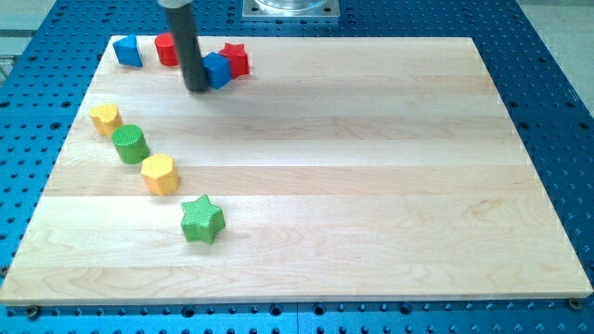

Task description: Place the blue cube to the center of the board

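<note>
The blue cube (217, 70) sits near the board's top left, touching a red star (235, 59) on its right. My tip (197, 88) rests on the board right against the blue cube's left side, and the rod partly hides the cube. A second blue block (128, 51), wedge-like, lies at the top left corner. A red block (167, 49) sits just left of the rod, partly hidden by it.
A yellow block (106, 118), a green cylinder (131, 144), a yellow hexagonal block (160, 173) and a green star (201, 220) form a diagonal line down the left side. The wooden board (371, 186) lies on a blue perforated table.
</note>
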`<state>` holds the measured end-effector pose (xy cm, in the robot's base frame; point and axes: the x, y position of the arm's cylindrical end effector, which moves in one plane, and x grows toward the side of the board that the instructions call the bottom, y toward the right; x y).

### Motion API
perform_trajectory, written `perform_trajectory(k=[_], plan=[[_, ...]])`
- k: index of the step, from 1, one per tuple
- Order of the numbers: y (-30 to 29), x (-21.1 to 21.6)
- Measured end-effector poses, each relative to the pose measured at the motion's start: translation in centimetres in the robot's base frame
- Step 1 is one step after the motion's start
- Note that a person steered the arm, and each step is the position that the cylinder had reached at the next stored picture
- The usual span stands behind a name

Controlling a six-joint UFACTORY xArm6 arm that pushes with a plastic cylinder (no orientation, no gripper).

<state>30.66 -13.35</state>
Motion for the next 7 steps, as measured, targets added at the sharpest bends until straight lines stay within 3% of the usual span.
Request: perform_trajectory(k=[1,2,3,5,7], plan=[[-4.8,-0.9],[-0.7,-4.6],[4.8,-2.7],[12.5,6.5],[12.9,9.6]])
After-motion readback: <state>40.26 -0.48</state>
